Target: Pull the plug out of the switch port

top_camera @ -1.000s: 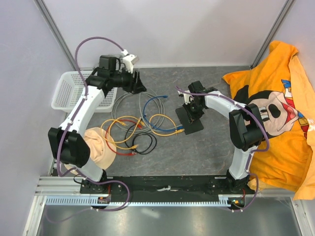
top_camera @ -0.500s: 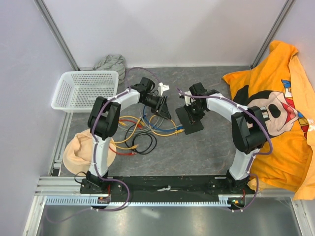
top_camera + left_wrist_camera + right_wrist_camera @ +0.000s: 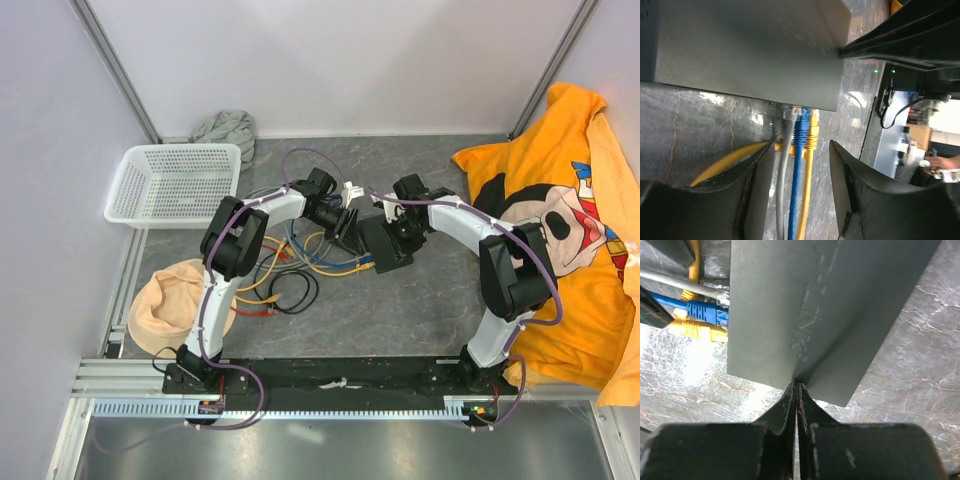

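The switch is a flat dark box on the grey table; it fills the top of the left wrist view and the right wrist view. Three plugs sit side by side in its socket edge: grey, blue and yellow. My left gripper is open and straddles their three cables just short of the plugs, touching none that I can see. My right gripper is shut, its tips resting on the switch's top face near one edge.
Loose yellow, blue and black cables coil on the table left of the switch. A white basket stands at the back left, a grey cloth behind it. A beige cloth lies near left, an orange shirt on the right.
My left arm has come down from above the cables to the switch's socket edge, its gripper now around the cables. The right gripper stays shut on top of the switch.
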Motion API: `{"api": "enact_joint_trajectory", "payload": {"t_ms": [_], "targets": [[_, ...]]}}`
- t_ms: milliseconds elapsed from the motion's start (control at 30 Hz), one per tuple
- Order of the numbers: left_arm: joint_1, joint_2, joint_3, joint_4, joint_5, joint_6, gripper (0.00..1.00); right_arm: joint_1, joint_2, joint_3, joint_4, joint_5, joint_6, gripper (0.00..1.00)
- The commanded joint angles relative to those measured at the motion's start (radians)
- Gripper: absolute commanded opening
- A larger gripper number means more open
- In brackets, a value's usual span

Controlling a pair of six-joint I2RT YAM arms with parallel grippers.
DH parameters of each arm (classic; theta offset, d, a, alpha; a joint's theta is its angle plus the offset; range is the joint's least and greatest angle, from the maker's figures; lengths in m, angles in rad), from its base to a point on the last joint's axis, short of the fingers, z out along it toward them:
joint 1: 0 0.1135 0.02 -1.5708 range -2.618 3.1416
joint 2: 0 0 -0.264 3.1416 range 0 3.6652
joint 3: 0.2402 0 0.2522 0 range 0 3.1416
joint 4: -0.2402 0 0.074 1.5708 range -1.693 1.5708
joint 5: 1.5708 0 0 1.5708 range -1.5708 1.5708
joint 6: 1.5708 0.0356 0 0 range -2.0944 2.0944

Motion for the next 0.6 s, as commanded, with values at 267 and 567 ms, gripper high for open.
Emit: {"api": "enact_joint_trajectory", "payload": {"t_ms": [267, 567], "targets": [[-0.036, 0.103, 0.087, 0.019, -0.004, -0.028, 0.55, -0.026, -0.016, -0.036, -0.019, 0.028, -0.012, 0.05], [-0.037, 0.082, 0.126, 0.031, 0.035, -0.055, 0.47, -0.03, -0.028, -0.056, -0.008, 0.045, -0.016, 0.06]]}}
